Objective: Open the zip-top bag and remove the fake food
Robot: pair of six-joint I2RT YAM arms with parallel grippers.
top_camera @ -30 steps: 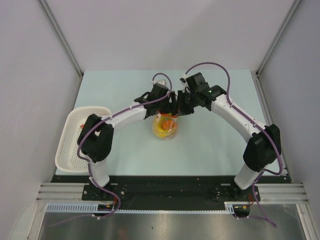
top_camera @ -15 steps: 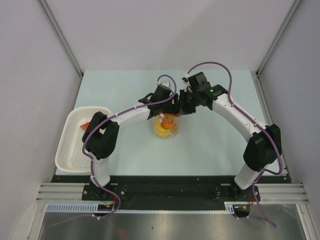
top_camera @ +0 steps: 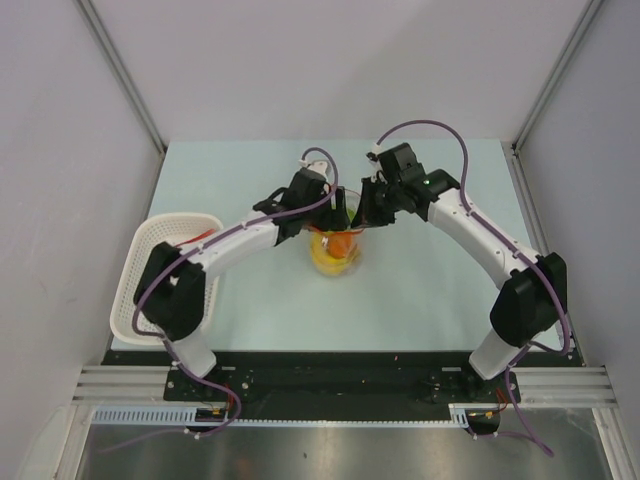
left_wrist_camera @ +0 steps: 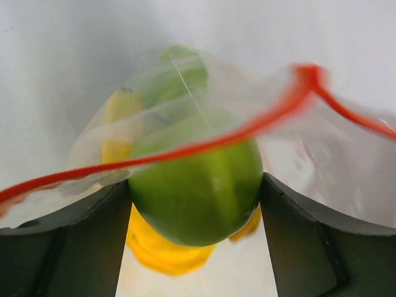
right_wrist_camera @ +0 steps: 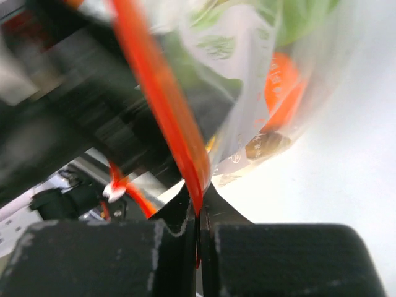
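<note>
The clear zip-top bag (top_camera: pixel 337 255) stands mid-table with its red zip strip (left_wrist_camera: pixel 204 143) pulled open. My right gripper (top_camera: pixel 364 214) is shut on the strip at the mouth's right side, which the right wrist view (right_wrist_camera: pixel 198 207) shows pinched between the pads. My left gripper (top_camera: pixel 333 208) reaches into the mouth and is shut on the round green fruit (left_wrist_camera: pixel 204 192), which touches both fingers (left_wrist_camera: pixel 68 247). A yellow banana (left_wrist_camera: pixel 164 250) lies under the fruit. An orange-red piece (right_wrist_camera: pixel 281 86) shows through the bag wall.
A white perforated basket (top_camera: pixel 150 290) sits at the table's left edge with a small red piece (top_camera: pixel 197 238) at its far end. Grey walls close the table on three sides.
My left arm's elbow has swung left and its wrist has turned over the bag mouth. The bag mouth stands a little higher and wider. The right gripper has kept its hold on the strip.
</note>
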